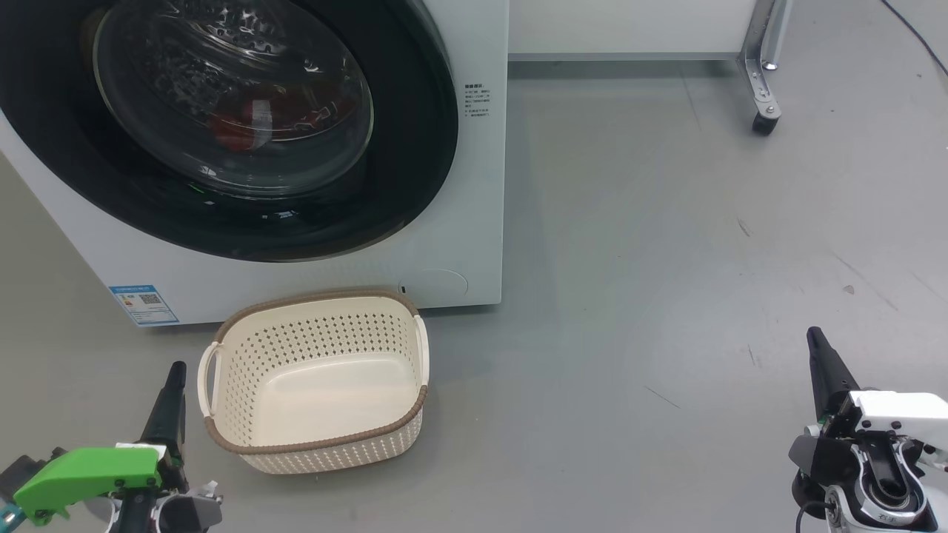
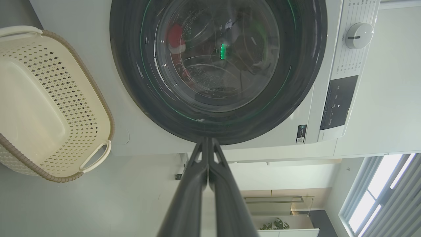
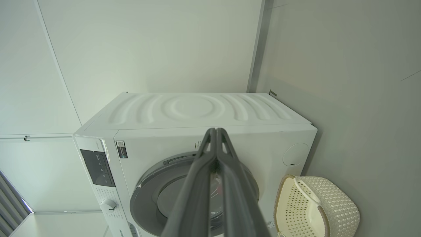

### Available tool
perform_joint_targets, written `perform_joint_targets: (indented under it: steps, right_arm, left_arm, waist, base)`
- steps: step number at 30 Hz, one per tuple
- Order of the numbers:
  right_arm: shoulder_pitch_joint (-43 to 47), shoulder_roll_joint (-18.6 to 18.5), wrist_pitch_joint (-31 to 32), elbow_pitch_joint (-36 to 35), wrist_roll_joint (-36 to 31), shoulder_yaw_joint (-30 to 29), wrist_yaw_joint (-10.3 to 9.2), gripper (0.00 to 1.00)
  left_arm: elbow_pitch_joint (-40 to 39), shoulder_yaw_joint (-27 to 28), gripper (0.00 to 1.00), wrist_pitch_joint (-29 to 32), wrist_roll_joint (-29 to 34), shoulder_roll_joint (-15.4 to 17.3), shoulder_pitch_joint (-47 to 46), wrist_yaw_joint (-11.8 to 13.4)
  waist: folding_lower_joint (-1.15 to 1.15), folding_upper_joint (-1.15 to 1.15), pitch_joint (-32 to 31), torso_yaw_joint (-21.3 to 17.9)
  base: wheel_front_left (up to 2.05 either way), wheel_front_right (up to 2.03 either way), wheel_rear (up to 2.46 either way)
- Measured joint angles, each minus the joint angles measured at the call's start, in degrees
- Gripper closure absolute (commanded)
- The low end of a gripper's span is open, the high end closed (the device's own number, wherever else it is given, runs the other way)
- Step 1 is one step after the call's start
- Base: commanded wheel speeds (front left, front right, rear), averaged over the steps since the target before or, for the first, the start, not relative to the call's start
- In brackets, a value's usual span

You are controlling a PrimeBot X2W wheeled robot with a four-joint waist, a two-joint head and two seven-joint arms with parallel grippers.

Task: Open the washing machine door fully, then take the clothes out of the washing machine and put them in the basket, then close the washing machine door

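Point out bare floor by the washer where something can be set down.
Widest free patch: the grey floor right of the basket and washing machine, reaching to the castor leg and the right gripper. Crowded: the basket sits close to the machine's front, with only a thin strip between it and the left gripper.

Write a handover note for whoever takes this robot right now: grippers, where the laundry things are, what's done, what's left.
Left gripper: shut, empty, low beside the basket.
Right gripper: shut, empty, off to the right, apart from the washing machine.
Washing machine door: looks closed.
Clothes: red fabric seen through the door, inside the machine.
Basket: empty, on the floor just in front of the machine.
Done: nothing yet.
Left: open the door fully, move the clothes into the basket, close the door.
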Motion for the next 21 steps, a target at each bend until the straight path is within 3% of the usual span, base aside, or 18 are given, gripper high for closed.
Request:
perform_joint_targets:
  steps: [21]
  right_arm:
    - [0.0, 0.0, 0.0, 0.0, 0.0, 0.0, 0.00, 1.00]
  left_arm:
    - [0.0, 0.0, 1.00, 0.0, 0.0, 0.0, 0.0, 0.0]
  waist:
    - [0.00, 0.00, 0.0, 0.0]
  base:
    - [0.00, 0.00, 0.00]
